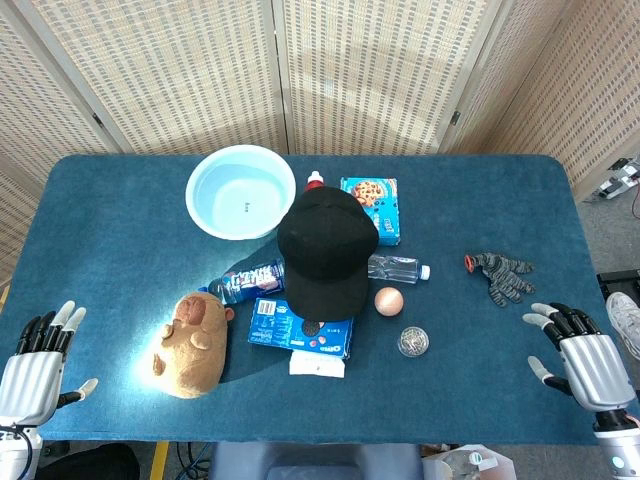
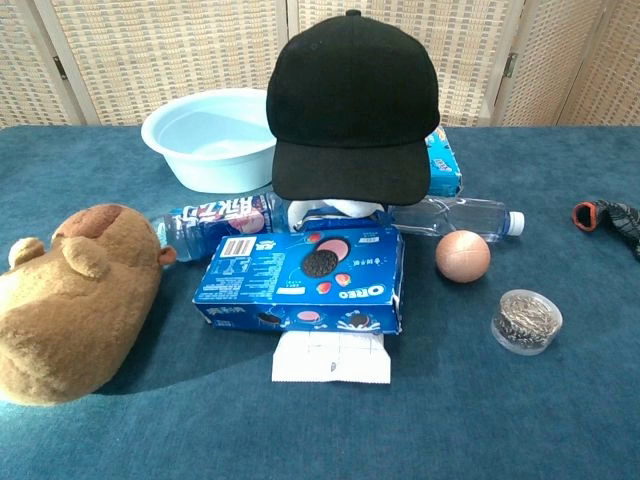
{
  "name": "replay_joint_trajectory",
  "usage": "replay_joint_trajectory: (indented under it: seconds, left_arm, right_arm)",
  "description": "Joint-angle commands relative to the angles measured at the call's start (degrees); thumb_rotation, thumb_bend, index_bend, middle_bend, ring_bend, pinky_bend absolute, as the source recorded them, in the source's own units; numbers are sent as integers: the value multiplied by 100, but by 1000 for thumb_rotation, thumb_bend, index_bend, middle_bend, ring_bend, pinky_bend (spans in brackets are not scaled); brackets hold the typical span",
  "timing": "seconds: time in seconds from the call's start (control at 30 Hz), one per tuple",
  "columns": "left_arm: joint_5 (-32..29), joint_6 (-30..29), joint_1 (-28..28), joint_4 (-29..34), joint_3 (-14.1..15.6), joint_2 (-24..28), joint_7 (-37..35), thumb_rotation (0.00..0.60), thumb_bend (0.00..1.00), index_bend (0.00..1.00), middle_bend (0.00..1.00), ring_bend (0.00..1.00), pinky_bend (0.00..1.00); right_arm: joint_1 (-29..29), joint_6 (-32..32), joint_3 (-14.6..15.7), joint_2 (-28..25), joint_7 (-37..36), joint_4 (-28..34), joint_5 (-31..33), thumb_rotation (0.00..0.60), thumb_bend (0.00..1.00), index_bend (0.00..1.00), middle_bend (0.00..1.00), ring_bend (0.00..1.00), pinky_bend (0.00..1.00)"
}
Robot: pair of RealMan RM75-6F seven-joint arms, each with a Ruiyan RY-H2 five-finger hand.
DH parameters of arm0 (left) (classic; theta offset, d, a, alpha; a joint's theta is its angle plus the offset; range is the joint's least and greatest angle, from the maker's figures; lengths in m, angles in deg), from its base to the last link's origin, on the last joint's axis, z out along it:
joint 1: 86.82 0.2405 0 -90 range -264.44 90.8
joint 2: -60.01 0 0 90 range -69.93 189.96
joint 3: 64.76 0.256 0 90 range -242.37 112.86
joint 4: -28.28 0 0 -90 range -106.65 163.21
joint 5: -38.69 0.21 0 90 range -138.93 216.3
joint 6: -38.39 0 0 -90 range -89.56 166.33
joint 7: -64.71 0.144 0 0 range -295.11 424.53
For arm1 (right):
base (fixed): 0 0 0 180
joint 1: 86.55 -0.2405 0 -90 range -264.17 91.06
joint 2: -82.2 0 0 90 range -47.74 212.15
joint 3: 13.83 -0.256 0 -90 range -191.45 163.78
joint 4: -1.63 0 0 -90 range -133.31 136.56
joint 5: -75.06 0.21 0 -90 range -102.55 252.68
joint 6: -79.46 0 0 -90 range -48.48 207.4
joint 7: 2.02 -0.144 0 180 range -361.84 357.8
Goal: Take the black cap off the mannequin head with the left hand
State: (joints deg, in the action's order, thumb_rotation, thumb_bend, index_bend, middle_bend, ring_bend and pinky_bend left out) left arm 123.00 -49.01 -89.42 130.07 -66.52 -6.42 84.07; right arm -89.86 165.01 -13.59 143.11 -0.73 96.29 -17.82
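Blue cardboard reads "OREO" on the biscuit box [image 2: 305,280] lying flat at the near middle of the teal cloth-covered table [image 1: 110,200], with a white slip of paper [image 2: 330,357] just in front of it. Right behind the box stands the black fabric cap [image 2: 352,105], brim toward me, sitting on the mannequin head [image 2: 335,209], of which only a bit of white shows under the brim.

One blue-labelled plastic bottle [image 2: 215,220] lies left of the head; its large white writing is partly hidden, and I can't read it. One clear plastic bottle [image 2: 465,216] lies to the right. A second blue box with cookies pictured [image 1: 372,208] lies behind the cap, and one red-capped bottle top [image 1: 316,180] pokes up at the far side.

One pale blue plastic basin [image 1: 241,192] sits at the far left; I can't tell whether it holds anything. One small clear round tub [image 2: 526,321] holds silvery metal bits. A copper-coloured ball [image 2: 462,256] rests near it.

One brown plush animal [image 2: 70,300] lies at the near left, one grey knitted glove with a red cuff [image 1: 499,273] at the right.

Both hands are held up above the table at the near corners, well apart from the cap: left hand [image 1: 38,360] and right hand [image 1: 580,355], fingers spread, holding nothing.
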Motion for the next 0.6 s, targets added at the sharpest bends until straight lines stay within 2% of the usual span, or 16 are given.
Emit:
replay_joint_trajectory:
  seconds: [0.03,0.27,0.47,0.57,0.6]
  left_arm:
    - [-6,6,-2,-9,-1,-3,-6,600,53,17,0,0,37]
    - [46,-5,-20,-66,-11,-17,-66,600,53,23,0,2,36]
    - [254,-30,-83,-181,-23,-45,-273,600,53,60,0,47,46]
    - [464,25,-187,-294,-17,-54,-464,600,53,90,18,117,180]
    - [560,60,-244,-342,-16,-53,-556,600,53,107,53,165,271]
  right_arm:
    - [-4,-5,0,3,3,1,0,600,282,297,226,151,219]
    - [-8,7,-12,-25,30,22,2,600,283,298,226,151,220]
    - [18,125,-55,-98,57,78,-11,600,283,298,226,151,219]
    - [22,158,-71,-134,72,104,-20,600,282,298,226,151,219]
    - [22,164,-73,-144,73,113,-22,600,282,298,226,151,219]
